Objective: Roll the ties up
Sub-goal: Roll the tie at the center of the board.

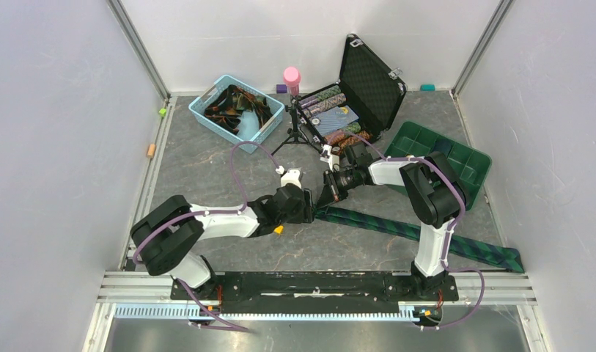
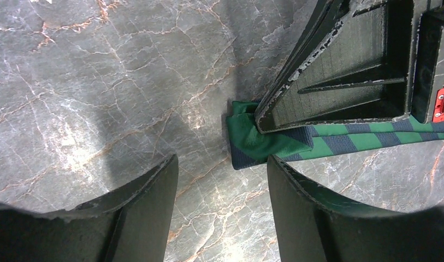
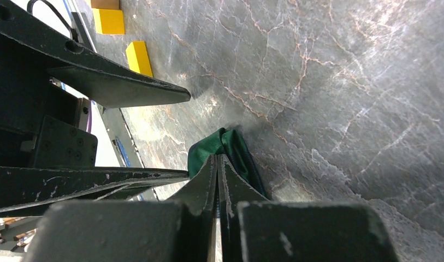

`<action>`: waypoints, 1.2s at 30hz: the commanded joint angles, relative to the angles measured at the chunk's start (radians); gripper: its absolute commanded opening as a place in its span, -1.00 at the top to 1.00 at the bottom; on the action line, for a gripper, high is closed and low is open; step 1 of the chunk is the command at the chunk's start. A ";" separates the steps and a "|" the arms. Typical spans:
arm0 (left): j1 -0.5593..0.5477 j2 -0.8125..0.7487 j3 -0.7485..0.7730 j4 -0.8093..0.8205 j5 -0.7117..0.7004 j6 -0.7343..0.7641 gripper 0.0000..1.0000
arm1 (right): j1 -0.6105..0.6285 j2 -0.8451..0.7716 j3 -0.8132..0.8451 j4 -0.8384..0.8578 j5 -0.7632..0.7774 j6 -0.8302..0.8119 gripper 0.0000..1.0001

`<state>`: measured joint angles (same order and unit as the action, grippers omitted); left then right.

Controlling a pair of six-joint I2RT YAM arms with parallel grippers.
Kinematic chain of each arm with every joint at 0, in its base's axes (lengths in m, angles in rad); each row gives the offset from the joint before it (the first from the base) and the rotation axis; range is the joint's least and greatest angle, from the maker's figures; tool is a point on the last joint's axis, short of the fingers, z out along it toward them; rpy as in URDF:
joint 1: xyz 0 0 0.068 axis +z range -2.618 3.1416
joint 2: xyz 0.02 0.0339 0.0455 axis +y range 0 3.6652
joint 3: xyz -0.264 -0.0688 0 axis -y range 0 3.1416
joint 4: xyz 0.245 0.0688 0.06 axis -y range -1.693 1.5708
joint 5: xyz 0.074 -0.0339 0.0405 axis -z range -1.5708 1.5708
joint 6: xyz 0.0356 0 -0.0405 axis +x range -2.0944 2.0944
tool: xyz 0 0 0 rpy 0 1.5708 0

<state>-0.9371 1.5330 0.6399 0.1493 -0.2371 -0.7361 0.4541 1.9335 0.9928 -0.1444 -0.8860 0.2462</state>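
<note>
Down by the near right corner of the grey marbled surface (image 1: pixel 207 165), the wide end of the green-and-navy striped fabric tie (image 1: pixel 427 233) lies flat, and the strip runs diagonally up to the middle. That's where the right hand (image 3: pixel 217 164) is clamped on the folded narrow end. The left hand (image 2: pixel 222 164) sits just beside it with its fingers apart and the fold right off its tips. I'd hold that pinch tight, wind slowly, and use the left hand to steady the roll square.
</note>
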 commanded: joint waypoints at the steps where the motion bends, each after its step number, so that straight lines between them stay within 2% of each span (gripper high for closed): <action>1: 0.005 0.002 0.026 0.036 -0.036 -0.035 -0.33 | 0.003 0.019 -0.027 -0.008 0.107 -0.028 0.94; 6: 0.004 -0.027 -0.005 0.085 -0.034 -0.036 -0.26 | 0.003 0.022 -0.026 -0.007 0.106 -0.029 0.95; 10: 0.006 -0.043 -0.019 0.113 -0.045 -0.042 -0.29 | 0.002 0.021 -0.028 -0.007 0.107 -0.029 0.95; 16: 0.006 0.015 0.015 0.106 -0.028 -0.042 -0.36 | 0.003 0.023 -0.028 -0.009 0.108 -0.027 0.96; 22: 0.003 0.056 0.026 0.097 0.007 -0.029 -0.26 | 0.002 0.019 -0.026 -0.007 0.108 -0.026 0.96; 28: 0.001 0.077 0.022 0.096 0.019 -0.019 -0.24 | 0.003 0.013 -0.025 -0.002 0.107 -0.017 0.95; 32: 0.002 0.091 0.026 0.087 0.021 -0.014 -0.24 | 0.003 -0.015 -0.029 0.039 0.099 0.016 0.88; 36: 0.000 0.100 0.022 0.085 0.023 -0.014 -0.24 | 0.003 -0.077 -0.038 0.099 0.089 0.063 0.68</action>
<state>-0.9371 1.6005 0.6556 0.2520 -0.2260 -0.7467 0.4545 1.9202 0.9787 -0.1162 -0.8772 0.2848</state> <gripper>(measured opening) 0.622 0.120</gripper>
